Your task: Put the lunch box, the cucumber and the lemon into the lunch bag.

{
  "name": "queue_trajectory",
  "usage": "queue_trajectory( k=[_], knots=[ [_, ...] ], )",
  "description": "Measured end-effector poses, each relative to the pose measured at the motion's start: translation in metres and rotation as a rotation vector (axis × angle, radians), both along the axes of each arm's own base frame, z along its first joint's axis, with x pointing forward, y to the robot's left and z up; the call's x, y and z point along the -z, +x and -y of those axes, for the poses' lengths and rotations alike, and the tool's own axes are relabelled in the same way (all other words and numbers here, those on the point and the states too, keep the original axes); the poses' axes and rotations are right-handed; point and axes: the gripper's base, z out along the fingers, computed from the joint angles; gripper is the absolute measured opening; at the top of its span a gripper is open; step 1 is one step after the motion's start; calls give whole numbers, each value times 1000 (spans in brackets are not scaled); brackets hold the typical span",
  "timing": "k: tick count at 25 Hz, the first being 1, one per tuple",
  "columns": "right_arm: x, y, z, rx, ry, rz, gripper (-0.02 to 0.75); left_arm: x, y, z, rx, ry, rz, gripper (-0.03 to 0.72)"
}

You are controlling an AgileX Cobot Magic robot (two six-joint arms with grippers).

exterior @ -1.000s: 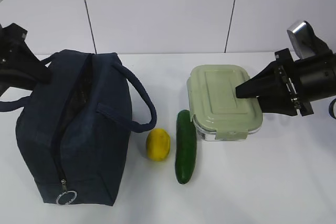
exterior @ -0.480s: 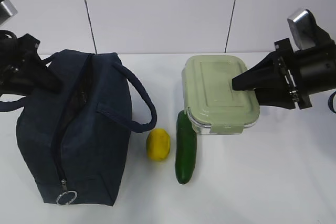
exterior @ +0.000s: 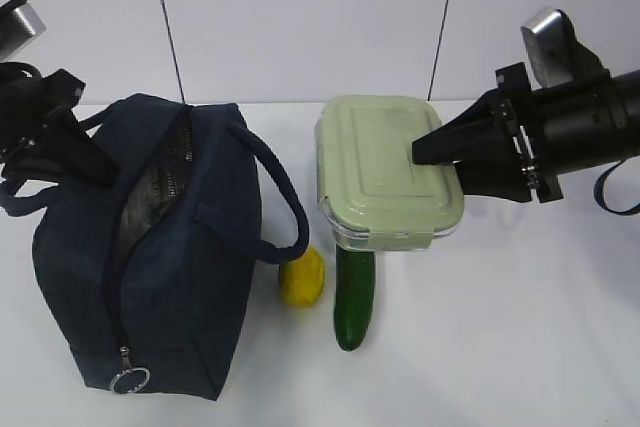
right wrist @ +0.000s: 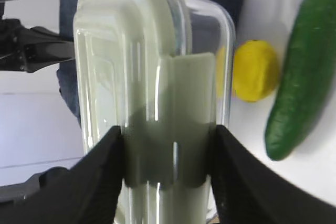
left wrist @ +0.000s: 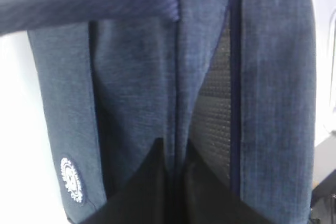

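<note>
The dark navy lunch bag [exterior: 150, 247] stands at the left with its top zipper open. My left gripper [exterior: 88, 159] is at the bag's far left rim. In the left wrist view it [left wrist: 176, 153] is shut on a fold of the bag [left wrist: 136, 77] beside the opening. My right gripper [exterior: 432, 152] is shut on the lunch box [exterior: 385, 167] and holds it in the air above the cucumber's far end. Its fingers [right wrist: 107, 182] clamp the box [right wrist: 142, 51] across its end. The cucumber [exterior: 355, 297] and lemon [exterior: 302, 277] lie on the table between bag and box.
The bag's near handle [exterior: 285, 202] loops out toward the lemon. A metal ring pull [exterior: 127, 379] hangs at the bag's front end. The white table [exterior: 520, 347] ends at a white panelled wall behind.
My right gripper has lifted the lunch box off the table and carried it left toward the bag. My left gripper has closed on the bag's rim, and the opening now gapes wider.
</note>
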Motion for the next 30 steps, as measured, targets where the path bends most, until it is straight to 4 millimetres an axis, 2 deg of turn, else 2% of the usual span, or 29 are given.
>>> queue_trajectory(
  k=[9, 13, 21, 30],
  knots=[
    [-41, 12, -43, -63, 71, 47, 354, -1, 1, 2, -33, -30, -17, -1],
    [-49, 9, -57, -92, 89, 24, 354, -2, 2, 1, -56, -33, -21, -1],
    [-49, 1, -89, -117, 92, -5, 354, -1, 2, 1, -66, -33, -20, -1],
    [-36, 18, -114, -58, 117, -35, 354, -1, 3, 1, -72, -31, -14, -1]
  ],
)
